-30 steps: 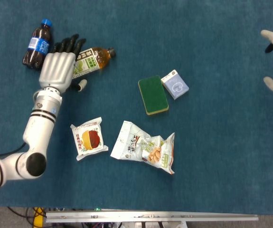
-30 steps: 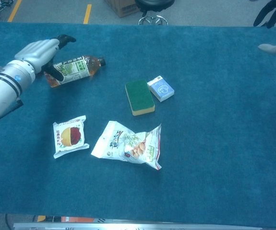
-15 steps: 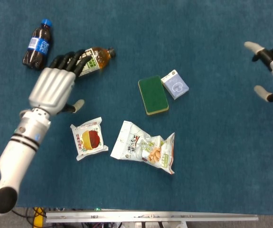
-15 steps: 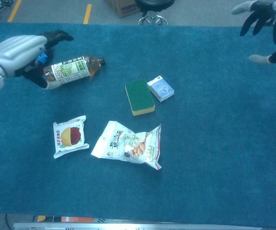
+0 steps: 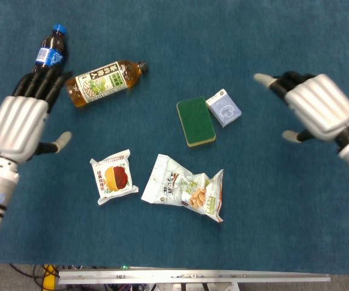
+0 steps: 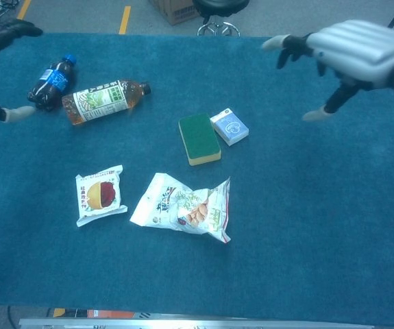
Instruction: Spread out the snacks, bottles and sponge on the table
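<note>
Left hand (image 5: 17,124) over the left edge of the blue worktop (image 5: 271,200), palm down, fingers (image 5: 39,85) spread and empty, holding nothing. Dark fingertips well above the cola bottle (image 5: 48,53), not touching it. In the chest view only the fingertips and thumb of that hand showed at the left border.

Right hand (image 5: 315,106) above the right half of the worktop, likewise spread wide and empty, thumb set apart from the rest. Well apart from every item; nearest was the small box (image 5: 224,107).

Cola bottle lying on its side at the far left, blue cap away from the robot. Tea bottle (image 5: 104,82) just to its right, also lying down, tilted, cap toward the right, label up. The two near each other but apart.

Green sponge (image 5: 195,121) with a yellow underside flat near the middle, the small blue-and-white box just beside its right edge, seemingly touching at a corner.

Nearer the robot, a small white snack pack (image 5: 113,176) with a red-and-yellow picture, lying flat. To its right, a larger crumpled white-and-green snack bag (image 5: 185,188), close to the pack but apart from it.
</note>
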`<state>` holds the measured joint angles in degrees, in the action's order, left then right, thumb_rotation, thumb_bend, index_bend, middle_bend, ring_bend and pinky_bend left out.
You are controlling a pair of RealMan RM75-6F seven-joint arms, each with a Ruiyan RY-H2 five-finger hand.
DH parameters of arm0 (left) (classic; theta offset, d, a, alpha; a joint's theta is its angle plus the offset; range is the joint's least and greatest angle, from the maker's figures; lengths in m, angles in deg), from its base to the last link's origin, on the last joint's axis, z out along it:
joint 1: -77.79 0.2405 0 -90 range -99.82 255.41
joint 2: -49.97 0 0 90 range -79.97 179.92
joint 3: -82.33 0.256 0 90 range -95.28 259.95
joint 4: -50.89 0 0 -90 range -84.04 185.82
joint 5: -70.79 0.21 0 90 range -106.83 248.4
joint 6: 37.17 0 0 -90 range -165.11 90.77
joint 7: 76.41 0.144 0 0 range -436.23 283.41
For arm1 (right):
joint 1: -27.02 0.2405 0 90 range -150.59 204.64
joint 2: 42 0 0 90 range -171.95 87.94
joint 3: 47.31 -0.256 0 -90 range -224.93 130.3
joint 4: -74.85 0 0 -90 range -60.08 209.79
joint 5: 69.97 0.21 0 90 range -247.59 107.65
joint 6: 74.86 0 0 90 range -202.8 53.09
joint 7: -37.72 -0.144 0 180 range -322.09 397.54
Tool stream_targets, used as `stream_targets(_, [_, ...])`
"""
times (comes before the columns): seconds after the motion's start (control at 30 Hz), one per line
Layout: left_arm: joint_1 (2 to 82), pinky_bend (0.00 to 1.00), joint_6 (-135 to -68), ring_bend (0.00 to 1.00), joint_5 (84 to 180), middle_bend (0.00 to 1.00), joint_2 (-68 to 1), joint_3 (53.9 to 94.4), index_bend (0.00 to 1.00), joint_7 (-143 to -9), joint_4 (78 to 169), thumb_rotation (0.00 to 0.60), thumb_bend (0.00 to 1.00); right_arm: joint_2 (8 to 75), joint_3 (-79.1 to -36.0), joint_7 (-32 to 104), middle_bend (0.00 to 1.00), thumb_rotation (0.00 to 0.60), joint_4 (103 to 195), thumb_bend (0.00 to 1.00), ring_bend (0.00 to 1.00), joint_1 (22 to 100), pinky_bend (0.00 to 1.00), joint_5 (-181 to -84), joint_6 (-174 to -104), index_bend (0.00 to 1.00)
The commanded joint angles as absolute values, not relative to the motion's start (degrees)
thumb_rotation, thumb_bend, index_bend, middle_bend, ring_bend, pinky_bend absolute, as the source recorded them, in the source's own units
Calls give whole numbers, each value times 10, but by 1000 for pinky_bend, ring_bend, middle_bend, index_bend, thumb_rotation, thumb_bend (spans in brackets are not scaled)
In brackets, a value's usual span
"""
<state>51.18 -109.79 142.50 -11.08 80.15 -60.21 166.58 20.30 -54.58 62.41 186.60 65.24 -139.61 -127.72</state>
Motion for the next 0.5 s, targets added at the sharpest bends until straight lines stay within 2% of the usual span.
stream_targets(0.03, [528, 84, -1109, 0, 1448, 0, -95, 813, 19, -618, 1671, 600, 241, 242, -551, 672, 244, 600, 1862, 61, 207, 687, 429, -1353, -1255, 57])
stream_targets(0.27, [553, 84, -1122, 0, 1492, 0, -73, 829, 20, -629, 1678, 600, 241, 309, -544, 755, 179, 600, 1835, 58, 152, 743, 396, -1277, -1239, 14])
stream_targets(0.5, [565, 84, -1117, 0, 1497, 0, -59, 834, 20, -629, 1682, 600, 241, 374, -541, 821, 128, 600, 1798, 0, 115, 802, 354, -1202, -1236, 0])
